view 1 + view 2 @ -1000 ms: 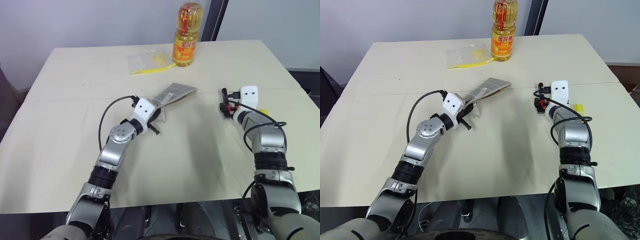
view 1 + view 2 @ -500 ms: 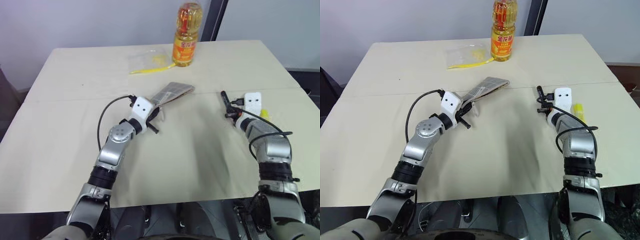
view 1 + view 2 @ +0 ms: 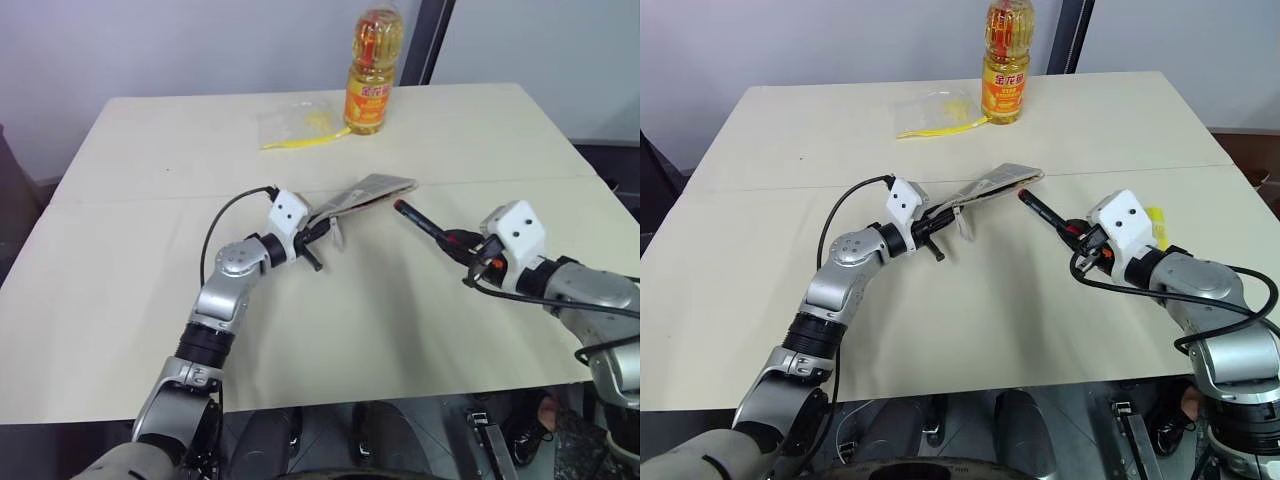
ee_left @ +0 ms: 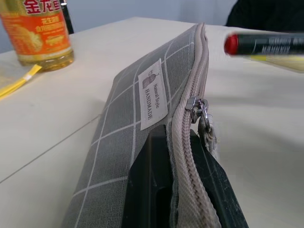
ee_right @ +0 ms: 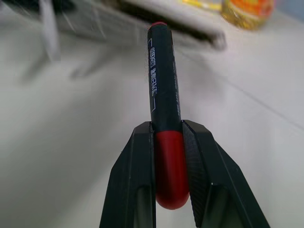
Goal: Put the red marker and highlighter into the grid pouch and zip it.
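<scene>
My left gripper [image 3: 316, 238] is shut on the near end of the grid pouch [image 3: 366, 190], a grey fabric pouch with white lines held off the table and slanting away to the right. Its white label and silver zipper pull [image 4: 200, 106] show in the left wrist view. My right gripper [image 3: 463, 244] is shut on the red marker [image 3: 425, 224], clamping its red cap [image 5: 169, 166]. The black barrel points at the pouch's far end, a short gap away. The yellow highlighter [image 3: 1157, 214] lies on the table behind my right hand.
A bottle of yellow oil [image 3: 372, 70] stands at the table's far edge. A clear plastic bag with yellow contents [image 3: 296, 124] lies beside it to the left. The beige table [image 3: 130, 270] stretches bare to the left and front.
My right gripper closed on the red marker, lifted it off the table, drew back toward me and turned it to point at the pouch. The left gripper kept the pouch, turning slightly.
</scene>
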{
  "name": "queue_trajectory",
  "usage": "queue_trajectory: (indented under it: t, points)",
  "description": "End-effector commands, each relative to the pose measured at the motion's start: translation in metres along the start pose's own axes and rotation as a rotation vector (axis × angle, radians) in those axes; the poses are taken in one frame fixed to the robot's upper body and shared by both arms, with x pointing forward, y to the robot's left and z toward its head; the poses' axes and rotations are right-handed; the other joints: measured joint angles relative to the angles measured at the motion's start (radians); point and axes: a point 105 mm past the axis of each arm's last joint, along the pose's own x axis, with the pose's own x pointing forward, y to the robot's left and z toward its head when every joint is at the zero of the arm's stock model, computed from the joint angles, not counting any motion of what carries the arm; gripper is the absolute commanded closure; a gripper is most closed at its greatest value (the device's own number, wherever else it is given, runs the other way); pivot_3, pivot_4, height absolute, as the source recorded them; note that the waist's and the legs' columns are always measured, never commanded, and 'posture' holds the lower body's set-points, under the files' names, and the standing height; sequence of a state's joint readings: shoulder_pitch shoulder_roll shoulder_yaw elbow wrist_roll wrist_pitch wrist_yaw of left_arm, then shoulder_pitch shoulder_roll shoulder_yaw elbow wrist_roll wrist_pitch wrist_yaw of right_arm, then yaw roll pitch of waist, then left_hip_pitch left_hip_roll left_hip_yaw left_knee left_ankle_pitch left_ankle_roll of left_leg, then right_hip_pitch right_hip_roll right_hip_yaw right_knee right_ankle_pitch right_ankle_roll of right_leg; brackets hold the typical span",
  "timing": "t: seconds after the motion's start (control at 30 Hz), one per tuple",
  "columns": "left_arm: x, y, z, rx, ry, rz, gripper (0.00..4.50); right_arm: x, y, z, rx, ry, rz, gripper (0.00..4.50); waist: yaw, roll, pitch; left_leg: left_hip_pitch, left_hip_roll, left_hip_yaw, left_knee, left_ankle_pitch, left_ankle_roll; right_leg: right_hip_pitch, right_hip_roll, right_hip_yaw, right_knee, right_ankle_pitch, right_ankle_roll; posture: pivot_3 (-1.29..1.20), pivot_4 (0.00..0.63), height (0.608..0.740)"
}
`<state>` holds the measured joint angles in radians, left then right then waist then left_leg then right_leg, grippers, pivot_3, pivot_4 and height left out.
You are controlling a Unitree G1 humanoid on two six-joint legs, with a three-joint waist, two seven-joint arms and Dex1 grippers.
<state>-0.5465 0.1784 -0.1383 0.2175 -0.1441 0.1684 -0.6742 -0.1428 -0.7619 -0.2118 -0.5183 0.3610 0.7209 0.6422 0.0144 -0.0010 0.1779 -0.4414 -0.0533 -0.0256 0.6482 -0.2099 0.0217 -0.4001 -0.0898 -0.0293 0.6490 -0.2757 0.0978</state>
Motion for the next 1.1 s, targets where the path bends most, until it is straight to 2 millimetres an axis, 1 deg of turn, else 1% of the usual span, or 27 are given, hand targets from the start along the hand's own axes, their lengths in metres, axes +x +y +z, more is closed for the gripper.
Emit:
queue_trajectory:
  t: [0.03, 0.17, 0.57, 0.77, 0.97, 1.1]
  points:
    - [0.003, -0.003, 0.014, 0.034, -0.041, -0.028, 4.5, -0.004, -0.004, 0.019, -0.045, -0.053, -0.024, 4.19, 0.001, 0.0, 0.0, 0.0, 0.0, 0.0, 0.0, 0.0, 0.0, 0.0, 0.0, 0.0, -0.001, 0.0, 0.0, 0.0, 0.15, 0.74]
    - [0.003, -0.004, 0.014, 0.042, -0.038, -0.04, 4.5, -0.003, -0.008, 0.018, -0.05, -0.044, -0.034, 4.19, 0.001, 0.0, 0.0, -0.001, 0.0, 0.0, 0.0, 0.0, 0.001, 0.0, 0.0, 0.0, -0.001, 0.0, 0.0, 0.0, 0.15, 0.74]
    - [0.002, -0.008, 0.016, 0.041, -0.051, -0.048, 4.5, 0.002, -0.005, 0.012, -0.07, -0.008, -0.008, 4.19, 0.001, 0.0, 0.0, -0.001, 0.0, 0.0, -0.001, 0.0, 0.001, -0.001, -0.001, 0.0, -0.001, 0.0, 0.0, 0.0, 0.15, 0.74]
    - [0.0, -0.015, 0.016, 0.079, -0.052, -0.095, 4.5, 0.004, -0.004, 0.011, -0.102, 0.012, 0.008, 4.19, 0.001, 0.0, 0.0, -0.001, 0.0, 0.0, -0.001, 0.0, 0.001, -0.001, -0.001, 0.0, -0.001, 0.0, 0.0, 0.0, 0.15, 0.74]
    - [-0.003, -0.021, 0.017, 0.146, -0.05, -0.143, 4.5, 0.006, -0.001, 0.009, -0.185, 0.056, 0.039, 4.19, 0.001, 0.0, 0.0, -0.001, 0.0, 0.0, -0.001, 0.0, 0.001, -0.001, -0.001, 0.0, -0.001, 0.0, 0.0, 0.0, 0.15, 0.74]
    - [-0.006, -0.023, 0.015, 0.192, -0.037, -0.173, 4.5, 0.006, 0.002, 0.003, -0.29, 0.117, 0.073, 4.19, 0.001, 0.0, 0.0, -0.001, 0.0, 0.0, -0.001, 0.0, 0.001, -0.001, -0.001, 0.0, -0.001, 0.0, 0.0, 0.0, 0.15, 0.74]
